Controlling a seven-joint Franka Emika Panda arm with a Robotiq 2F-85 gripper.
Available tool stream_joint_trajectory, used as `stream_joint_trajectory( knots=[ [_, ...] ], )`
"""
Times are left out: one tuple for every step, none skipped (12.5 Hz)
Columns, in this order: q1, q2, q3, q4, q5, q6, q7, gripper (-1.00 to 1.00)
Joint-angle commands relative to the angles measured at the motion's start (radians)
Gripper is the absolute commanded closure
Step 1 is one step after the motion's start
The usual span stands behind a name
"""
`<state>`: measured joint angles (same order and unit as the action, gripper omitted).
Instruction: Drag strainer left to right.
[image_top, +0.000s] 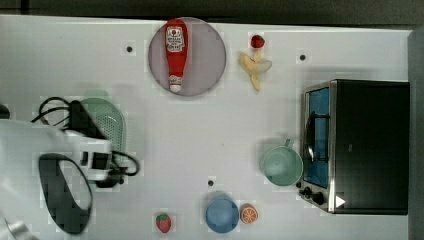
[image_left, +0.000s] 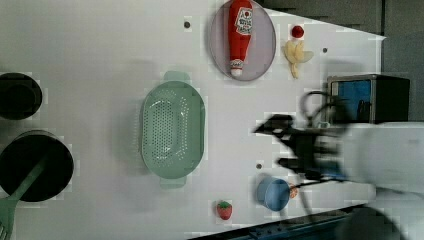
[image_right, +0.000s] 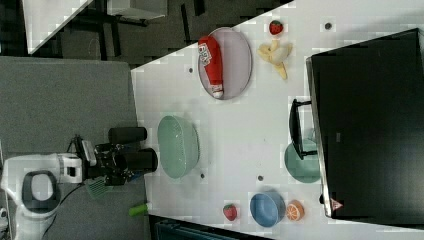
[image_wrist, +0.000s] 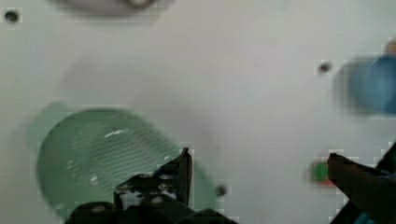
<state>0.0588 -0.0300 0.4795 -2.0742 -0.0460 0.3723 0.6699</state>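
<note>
The pale mint-green strainer (image_top: 111, 121) lies on the white table near the top view's left side, partly covered by my arm. Its holed oval and small tab handles show whole in the left view (image_left: 172, 130). My gripper (image_left: 274, 145) hangs above the table, open and holding nothing. In the right view the gripper (image_right: 150, 146) sits just off the strainer's (image_right: 178, 146) rim. In the wrist view one fingertip (image_wrist: 185, 164) overlaps the strainer's (image_wrist: 98, 151) edge, and the gap between the fingers is over bare table.
A ketchup bottle (image_top: 176, 54) lies on a grey plate (image_top: 210, 55). A banana (image_top: 255, 67), mint mug (image_top: 282, 165), toaster oven (image_top: 360, 145), blue bowl (image_top: 222, 214), orange half (image_top: 248, 214) and strawberry (image_top: 163, 222) lie around. Black pots (image_left: 35, 165) stand at the left view's left.
</note>
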Motion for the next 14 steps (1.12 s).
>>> stream_joint_trajectory(
  knots=[
    [-0.005,0.075,0.067,-0.025,0.022,0.129,0.347,-1.0],
    [-0.004,0.122,0.082,-0.04,0.02,0.19,0.411,-1.0],
    [-0.002,0.167,0.089,-0.059,0.02,0.253,0.469,-1.0],
    [0.002,0.21,0.09,-0.08,0.019,0.316,0.523,-1.0],
    [0.006,0.251,0.088,-0.099,0.018,0.38,0.572,-1.0],
    [0.009,0.291,0.086,-0.114,0.017,0.445,0.612,-1.0],
    [0.011,0.33,0.084,-0.124,0.014,0.508,0.642,-1.0],
    [0.015,0.368,0.079,-0.128,0.008,0.562,0.655,-1.0],
    [0.022,0.401,0.067,-0.127,-0.004,0.598,0.657,-1.0],
    [0.031,0.429,0.048,-0.127,-0.02,0.625,0.657,-1.0],
    [0.044,0.455,0.023,-0.126,-0.038,0.649,0.657,-1.0],
    [0.062,0.48,-0.008,-0.124,-0.044,0.668,0.658,-1.0],
    [0.084,0.501,-0.04,-0.117,-0.044,0.691,0.657,-1.0],
    [0.107,0.516,-0.075,-0.109,-0.044,0.714,0.658,-1.0]
  ],
)
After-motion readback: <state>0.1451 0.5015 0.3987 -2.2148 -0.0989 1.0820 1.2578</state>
